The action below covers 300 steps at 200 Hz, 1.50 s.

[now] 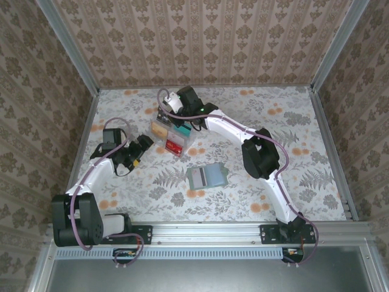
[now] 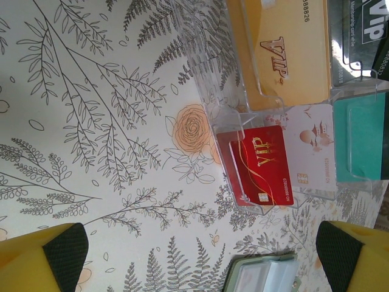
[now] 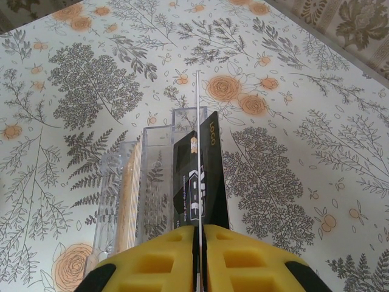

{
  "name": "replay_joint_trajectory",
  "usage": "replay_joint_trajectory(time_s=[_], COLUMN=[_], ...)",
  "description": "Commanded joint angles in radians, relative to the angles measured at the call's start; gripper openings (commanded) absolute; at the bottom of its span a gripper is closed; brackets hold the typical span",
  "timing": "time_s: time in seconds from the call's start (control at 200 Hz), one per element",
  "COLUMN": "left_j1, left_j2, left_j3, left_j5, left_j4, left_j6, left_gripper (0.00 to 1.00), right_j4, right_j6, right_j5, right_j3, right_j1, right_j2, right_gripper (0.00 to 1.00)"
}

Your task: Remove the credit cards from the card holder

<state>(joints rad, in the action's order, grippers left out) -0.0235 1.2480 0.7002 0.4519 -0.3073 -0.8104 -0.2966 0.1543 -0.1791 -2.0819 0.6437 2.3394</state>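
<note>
Card holder [image 1: 206, 176] lying open, right pincer [image 3: 199, 234] pinching credit card [image 3: 197, 121], left pincer [image 2: 200, 252] wide open

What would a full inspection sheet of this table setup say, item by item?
Surface: floral table cover, flat, no spills seen.
Job's things: card holder lies open on the cover, nearer the arm bases than the tray; a thin card, seen edge-on, is held at the tray.
Clutter: clear tray holds a gold card, red card, teal card and black card.
Grippers: left gripper open and empty, facing the tray; right gripper pinched on the thin card.
Cables: purple cables run along both arms.
Surroundings: patterned walls and a metal frame.
</note>
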Motion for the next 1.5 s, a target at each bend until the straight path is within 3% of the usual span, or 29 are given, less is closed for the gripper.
replay_joint_trajectory(time_s=[0.0, 0.35, 0.545, 0.7, 0.855, 0.98, 1.095, 1.25, 1.495], left_j1=[0.01, 0.01, 0.008, 0.002, -0.027, -0.071, -0.119, -0.167, -0.198], left_j2=[-0.016, -0.021, -0.039, -0.054, -0.059, -0.043, -0.032, -0.015, 0.027], left_j3=[-0.003, -0.002, 0.007, 0.012, 0.023, 0.046, 0.069, 0.084, 0.086], left_j5=[0.005, 0.007, 0.008, 0.014, 0.009, -0.02, -0.049, -0.078, -0.088], left_j4=[-0.018, -0.028, -0.056, -0.078, -0.087, -0.11, -0.126, -0.098, -0.066], left_j6=[0.019, 0.027, 0.052, 0.066, 0.077, 0.082, 0.077, 0.079, 0.062], left_gripper=[1.0, 1.0, 1.0, 1.0, 1.0, 1.0, 1.0, 1.0, 1.0], right_j4=[-0.036, -0.04, -0.094, -0.095, -0.082, -0.11, -0.159, -0.174, -0.234], right_j6=[-0.001, -0.035, -0.154, -0.241, -0.363, -0.471, -0.55, -0.623, -0.693], right_j5=[0.028, 0.03, 0.053, 0.024, 0.03, 0.033, 0.091, 0.059, 0.166], right_j3=[-0.055, -0.07, -0.028, 0.177, 0.459, 0.66, 0.808, 0.954, 0.985], right_j1=[-0.001, 0.003, 0.004, 0.009, 0.016, 0.02, 0.041, 0.106, 0.185], right_j2=[0.036, 0.016, -0.106, -0.294, -0.507, -0.636, -0.707, -0.732, -0.663], right_gripper=[0.16, 0.22, 0.35, 0.44, 0.61, 0.69, 0.71, 0.7, 0.65])
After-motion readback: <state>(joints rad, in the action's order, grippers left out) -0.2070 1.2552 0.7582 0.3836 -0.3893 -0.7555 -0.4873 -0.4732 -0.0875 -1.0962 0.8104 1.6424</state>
